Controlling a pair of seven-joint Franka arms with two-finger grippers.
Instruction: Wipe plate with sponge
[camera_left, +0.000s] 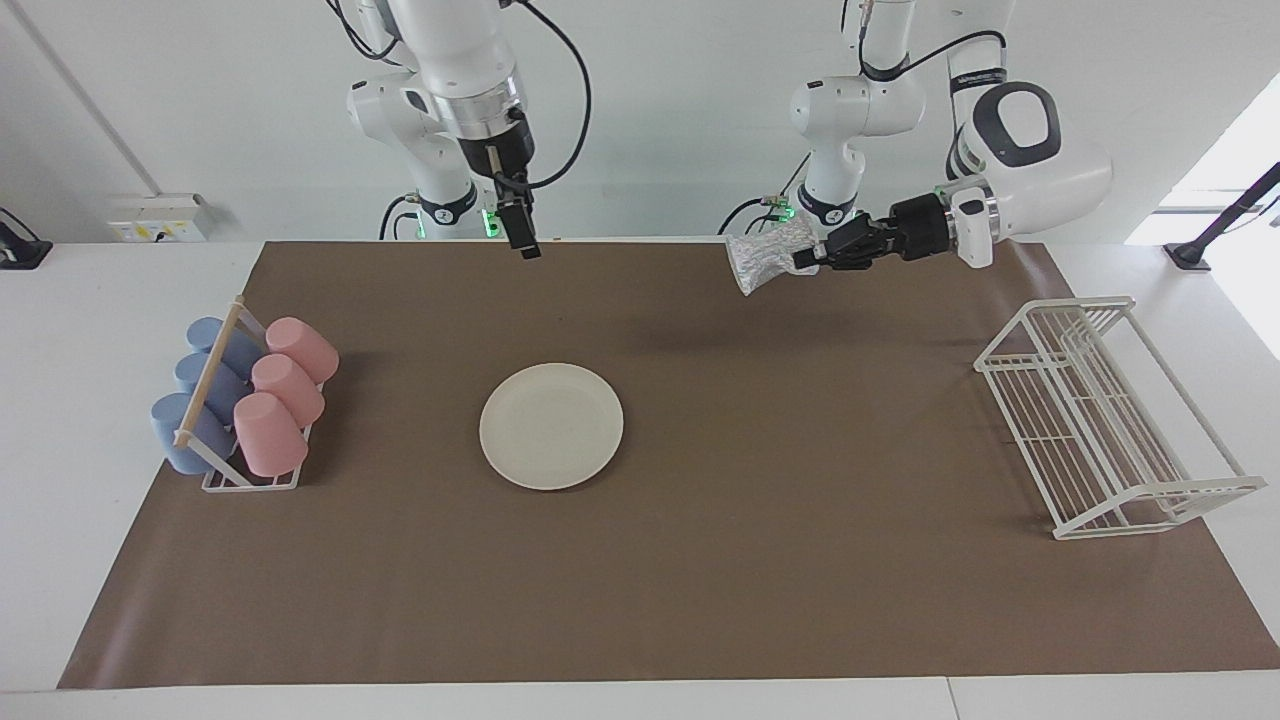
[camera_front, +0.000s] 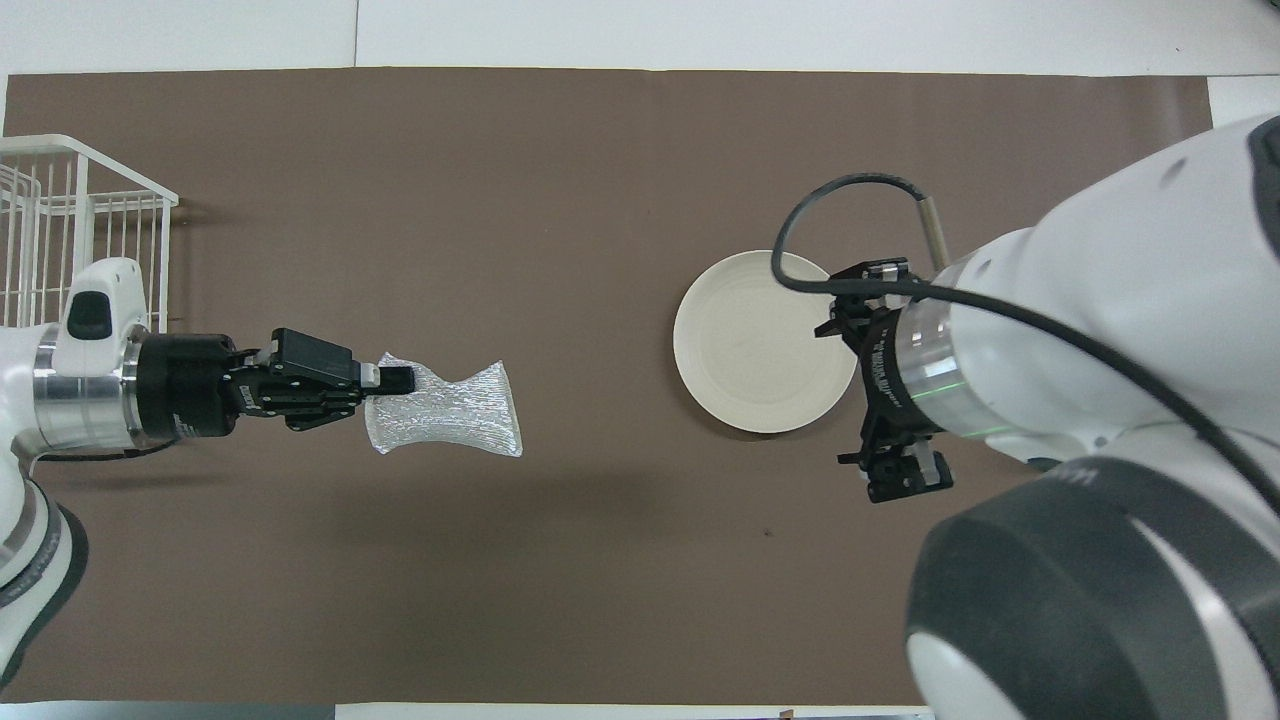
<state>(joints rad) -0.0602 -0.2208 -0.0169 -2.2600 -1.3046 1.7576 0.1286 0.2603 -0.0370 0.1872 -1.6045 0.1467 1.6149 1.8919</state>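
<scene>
The left tool (camera_left: 806, 260) is clamped on one end of the sponge (camera_left: 768, 256), so the silvery mesh pad sticks out sideways from the fingertips and hangs in the air over the brown mat (camera_left: 800, 560), in toward the middle of the mat. Holding it by the end leaves most of the pad free as a wiping face, which suits the job to come.

The plate (camera_left: 551, 426) lies flat and bare near the middle of the mat, well apart from the sponge and nearer the right arm's end of the counter. Nothing touches it.

The right tool (camera_left: 523, 236) is up in the air with its fingers spread and nothing in them. In the overhead view it covers the plate's rim (camera_front: 850, 330), but the facing view shows it high above the mat (so no contact there). It looks placed to take the free end of the sponge from the left tool, though that is only a guess.

Open mat lies all along the way from sponge to plate, with no obstacle between. The wire dish rack (camera_left: 1105, 420) stands at the left arm's end and the cup rack (camera_left: 245, 400) with its pink and blue cups at the right arm's end, both clear of the plate. The main crowding risk is the two arms meeting at the sponge.
</scene>
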